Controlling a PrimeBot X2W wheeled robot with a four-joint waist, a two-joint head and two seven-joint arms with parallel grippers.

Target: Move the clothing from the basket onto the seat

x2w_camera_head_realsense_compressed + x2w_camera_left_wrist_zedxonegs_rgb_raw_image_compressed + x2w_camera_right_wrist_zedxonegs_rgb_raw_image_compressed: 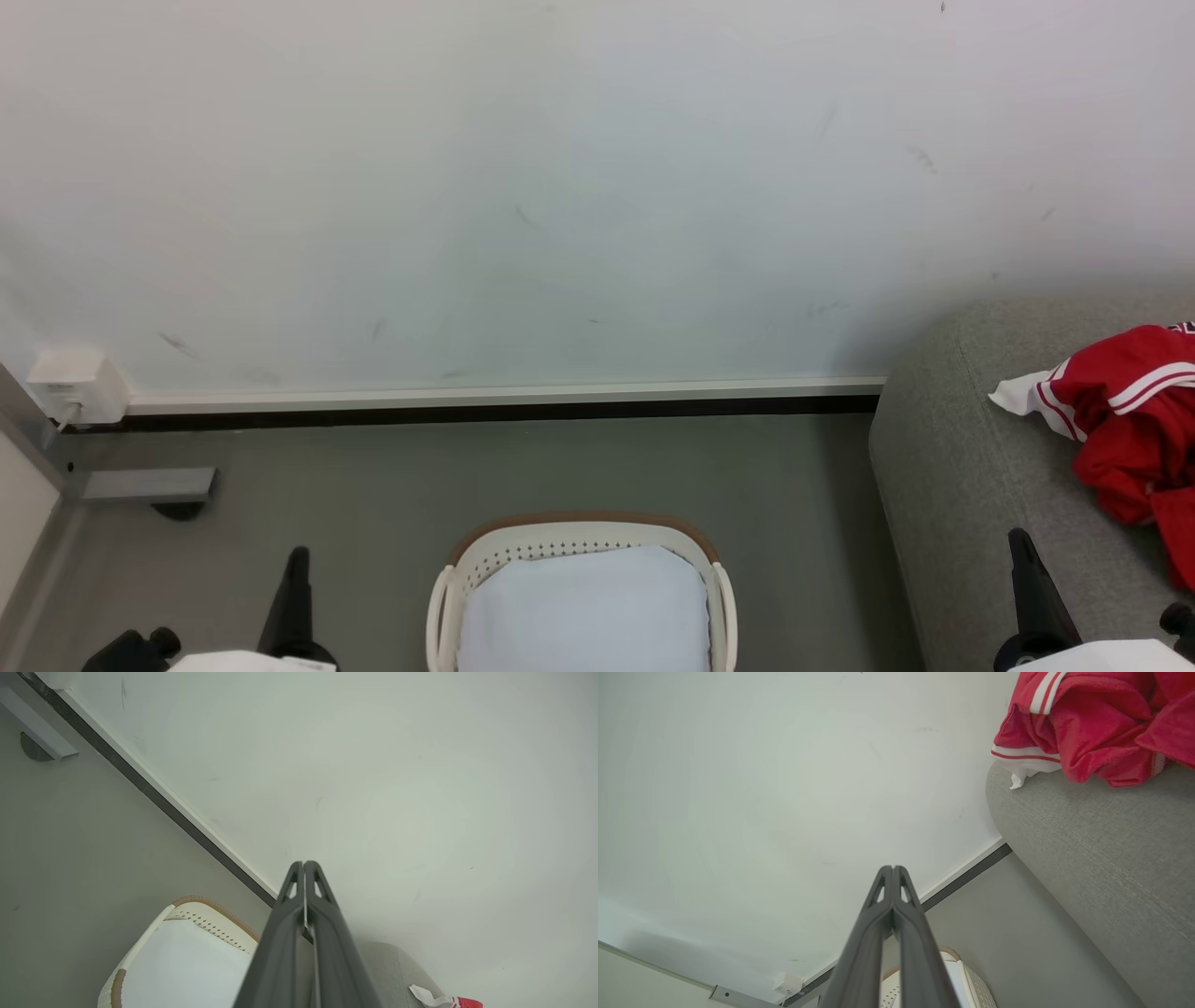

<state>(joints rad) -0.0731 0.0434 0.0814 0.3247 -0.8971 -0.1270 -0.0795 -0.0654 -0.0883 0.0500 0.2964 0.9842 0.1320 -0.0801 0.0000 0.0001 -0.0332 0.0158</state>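
A: Head view first. Where is the clothing (1130, 411)?

B: Heaped on the seat (952, 467) at the right edge, well apart from the basket (583, 519). What shows of the basket holds just the pale liner (583, 607). Its near part is cut off.

A: And the hands?

B: The left hand (298, 554) and the right hand (1018, 536) sit low on either side, each with its fingers pressed together and holding nothing.

A: So which step?

B: I'd judge the transfer finished, or close. The next move calls for a look into the basket's hidden near end before any reaching.

A: Left wrist view?

B: The fingers are pressed together and point towards the wall. A white corner of the clothing pokes over the seat's rounded end.

A: Right wrist view?

B: The fingers are pressed together there too. The red heap lies on top of the seat, crumpled.

A: Its axis?

B: In the head view it runs roughly front to back. The white corner points towards the basket side. The frame cuts its right part, so I can't tell its full length.
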